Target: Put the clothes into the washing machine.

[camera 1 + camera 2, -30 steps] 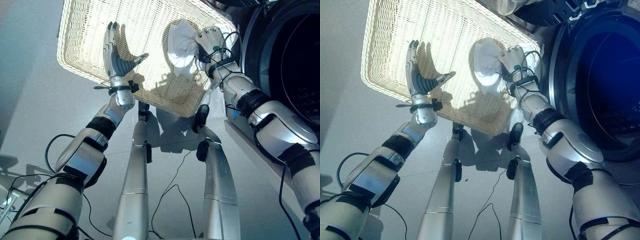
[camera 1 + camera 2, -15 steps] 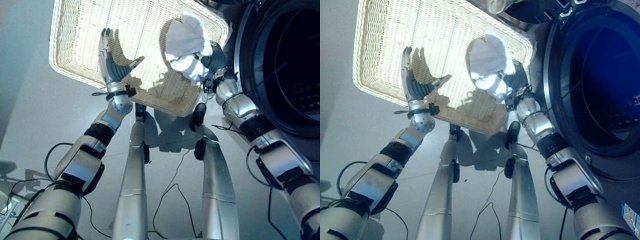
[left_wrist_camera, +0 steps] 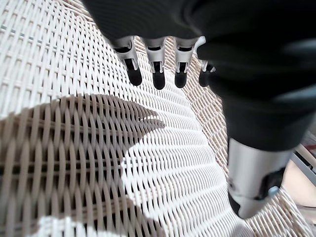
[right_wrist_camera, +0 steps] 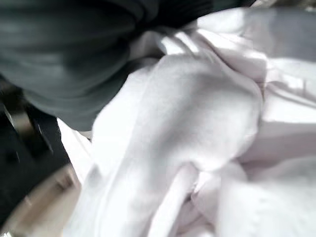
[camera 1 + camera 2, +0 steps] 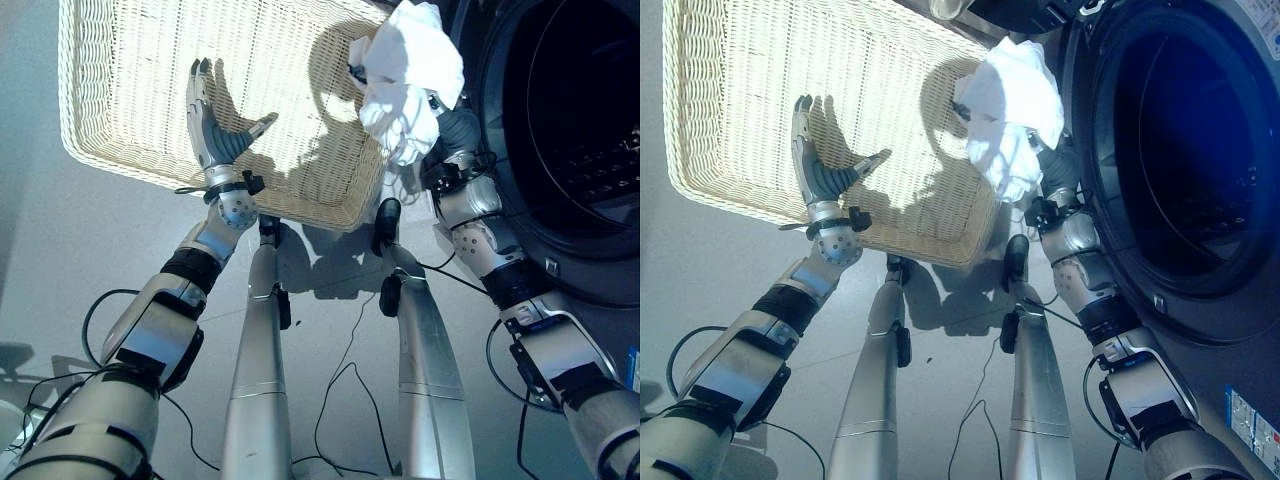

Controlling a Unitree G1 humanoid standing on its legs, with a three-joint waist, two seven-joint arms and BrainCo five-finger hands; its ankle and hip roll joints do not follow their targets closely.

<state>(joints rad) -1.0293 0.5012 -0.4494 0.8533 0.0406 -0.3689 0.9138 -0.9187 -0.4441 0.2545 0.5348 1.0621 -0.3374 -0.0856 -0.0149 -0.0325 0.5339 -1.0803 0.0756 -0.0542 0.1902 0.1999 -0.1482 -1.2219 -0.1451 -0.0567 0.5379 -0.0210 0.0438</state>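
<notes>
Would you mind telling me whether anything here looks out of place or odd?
Nothing stands out. The right robot hand holds a white garment up beside the washing machine, and the left robot hand is open over the wicker basket.

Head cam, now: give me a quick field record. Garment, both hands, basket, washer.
garment: white cloth, bunched, lifted clear of the basket, beside the washer opening
right hand: right hand under the cloth, holding it up; fingers hidden
left hand: left hand open, fingers straight, over the basket floor, holding nothing
basket: white wicker basket on the floor
washer: washing machine, drum opening dark, door not seen
</notes>
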